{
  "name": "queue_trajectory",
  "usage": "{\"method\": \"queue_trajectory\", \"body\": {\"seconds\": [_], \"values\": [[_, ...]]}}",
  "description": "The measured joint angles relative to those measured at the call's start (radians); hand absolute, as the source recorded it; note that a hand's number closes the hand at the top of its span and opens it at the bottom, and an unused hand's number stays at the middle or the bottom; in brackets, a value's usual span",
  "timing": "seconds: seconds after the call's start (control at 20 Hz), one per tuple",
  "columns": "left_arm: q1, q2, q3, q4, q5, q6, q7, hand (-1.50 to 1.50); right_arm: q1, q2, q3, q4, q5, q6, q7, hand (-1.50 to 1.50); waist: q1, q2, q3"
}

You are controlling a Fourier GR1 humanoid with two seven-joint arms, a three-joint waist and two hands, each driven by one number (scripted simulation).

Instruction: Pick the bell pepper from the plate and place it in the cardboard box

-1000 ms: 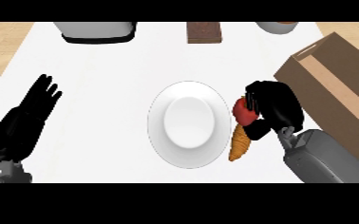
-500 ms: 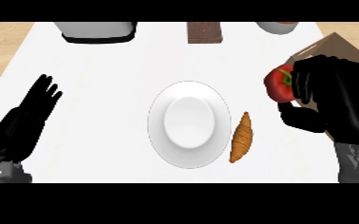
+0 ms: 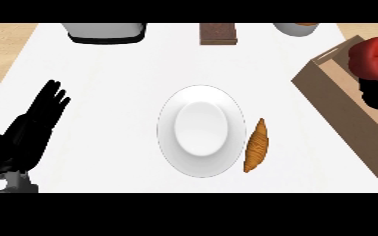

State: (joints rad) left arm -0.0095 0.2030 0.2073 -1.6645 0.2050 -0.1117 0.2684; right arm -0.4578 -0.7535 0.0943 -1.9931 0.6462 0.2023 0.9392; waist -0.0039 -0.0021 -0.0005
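1. Counter (image 3: 111,80): a smooth, flat white surface fills most of the frame, with a tan strip along its left edge.
2. Cardboard box (image 3: 336,100): brown, matte, flat-walled, at the right edge, cut off by the frame.
3. Plate (image 3: 166,130): white, glossy and round, at the center, with nothing on it.
4. Left hand (image 3: 37,125): black, at lower left, resting with its fingers straight and relaxed, holding nothing.
5. Right hand (image 3: 371,94): black, only a small part shows at the right edge over the box; its finger position cannot be determined.
6. Bell pepper (image 3: 365,60): red, glossy and rounded, at upper right, above the box, touching the right hand.
7. Croissant (image 3: 256,146): golden-brown, ridged and tapered, just beside the plate's right rim.
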Motion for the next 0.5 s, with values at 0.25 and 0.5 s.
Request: {"method": "queue_trajectory", "body": {"seconds": [0.25, 0.5], "values": [[-0.009, 0.005, 0.011, 0.011, 0.005, -0.008, -0.001, 0.00, 0.038, -0.034, -0.096, 0.102, 0.001, 0.024, -0.131, 1.50, 0.004, 0.002, 0.001], [-0.013, -0.008, 0.003, 0.003, -0.007, 0.000, 0.002, 0.00, 0.070, -0.012, -0.158, 0.237, 0.040, -0.042, -0.305, 1.50, 0.007, 0.003, 0.001]]}}
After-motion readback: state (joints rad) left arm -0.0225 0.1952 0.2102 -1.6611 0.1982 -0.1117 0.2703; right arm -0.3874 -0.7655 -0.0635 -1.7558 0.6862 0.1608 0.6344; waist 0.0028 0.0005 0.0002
